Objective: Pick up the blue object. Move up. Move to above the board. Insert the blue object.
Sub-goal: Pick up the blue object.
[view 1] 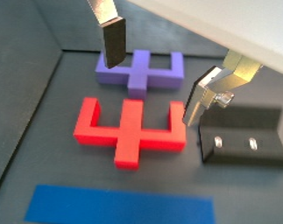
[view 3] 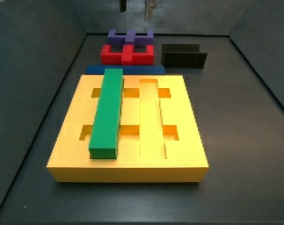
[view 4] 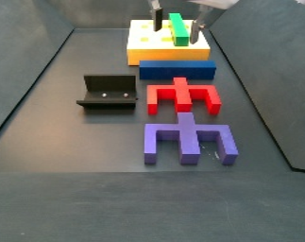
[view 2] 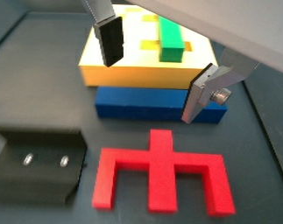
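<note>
The gripper (view 2: 150,74) hangs with fingers spread and empty, high over the floor near the red piece (view 2: 161,172). The blue bar (view 4: 177,70), dark and matte, lies flat near the board's (view 4: 144,52) edge.

From my station the end effector (view 2: 153,68) hung above the pieces with jaws apart, its fingers (view 2: 109,39) flat brushed-silver metal plates faced with dull dark pads. The blue object (view 2: 144,101), the yellow board (view 3: 130,127), the green bar (view 3: 107,110), the red piece (view 2: 161,171) and the purple piece (view 4: 188,142) all looked like smooth, matt plastic with no shine. The fixture (view 1: 242,136) read as dark, slightly satiny metal with two bright screw heads, and the surface (view 4: 66,132) was a flat, dull dark grey.
</note>
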Motion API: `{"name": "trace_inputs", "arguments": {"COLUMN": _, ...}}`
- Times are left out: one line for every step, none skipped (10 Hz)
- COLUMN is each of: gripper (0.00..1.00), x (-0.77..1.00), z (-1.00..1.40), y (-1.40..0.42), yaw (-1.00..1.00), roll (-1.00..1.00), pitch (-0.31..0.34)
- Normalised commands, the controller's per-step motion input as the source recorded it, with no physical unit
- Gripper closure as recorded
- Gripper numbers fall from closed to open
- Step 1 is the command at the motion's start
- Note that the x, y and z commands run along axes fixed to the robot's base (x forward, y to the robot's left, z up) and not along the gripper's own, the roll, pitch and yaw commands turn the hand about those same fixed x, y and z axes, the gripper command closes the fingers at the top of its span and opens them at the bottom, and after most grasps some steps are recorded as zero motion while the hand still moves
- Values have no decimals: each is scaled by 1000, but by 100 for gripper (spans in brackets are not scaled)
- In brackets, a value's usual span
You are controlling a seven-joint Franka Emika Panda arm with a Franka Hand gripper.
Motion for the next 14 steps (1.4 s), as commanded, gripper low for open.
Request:
{"name": "trace_inputs", "arguments": {"gripper": 0, "x": 0, "z": -186, "y": -437, "yaw": -840, "roll": 1, "pitch": 0}}
{"name": "trace_inputs", "arguments": {"gripper": 0, "x": 0, "z": -189, "y": -437, "yaw": -840, "roll": 1, "pitch": 0}}
{"name": "trace_inputs", "arguments": {"gripper": 0, "x": 9, "z": -206, "y": -431, "yaw": -840, "roll": 6, "pitch": 0}}
{"name": "trace_inputs", "arguments": {"gripper": 0, "x": 9, "z": -209, "y": -431, "yaw": -843, "roll": 7, "pitch": 0}}
{"name": "trace_inputs", "arguments": {"gripper": 0, "x": 11, "z": -214, "y": -426, "yaw": -843, "roll": 7, "pitch": -3}}
{"name": "trace_inputs", "arguments": {"gripper": 0, "x": 63, "z": -391, "y": -451, "yaw": -786, "roll": 67, "pitch": -66}}
{"name": "trace_inputs", "arguments": {"gripper": 0, "x": 57, "z": -597, "y": -514, "yaw": -729, "roll": 100, "pitch": -77}}
{"name": "trace_inputs", "arguments": {"gripper": 0, "x": 26, "z": -611, "y": -200, "yaw": -586, "roll": 61, "pitch": -61}}
{"name": "trace_inputs", "arguments": {"gripper": 0, "x": 0, "z": -714, "y": -103, "yaw": -426, "roll": 67, "pitch": -26}}
{"name": "trace_inputs", "arguments": {"gripper": 0, "x": 0, "z": -651, "y": -114, "yaw": -589, "roll": 40, "pitch": 0}}
{"name": "trace_inputs", "arguments": {"gripper": 0, "x": -106, "z": -426, "y": 0, "yaw": -620, "roll": 13, "pitch": 0}}
{"name": "trace_inputs", "arguments": {"gripper": 0, "x": -266, "z": -269, "y": 0, "yaw": -497, "roll": 0, "pitch": 0}}
{"name": "trace_inputs", "arguments": {"gripper": 0, "x": -231, "z": -237, "y": 0, "yaw": -489, "roll": -86, "pitch": -37}}
{"name": "trace_inputs", "arguments": {"gripper": 0, "x": -123, "z": -220, "y": 6, "yaw": -489, "roll": -164, "pitch": -59}}
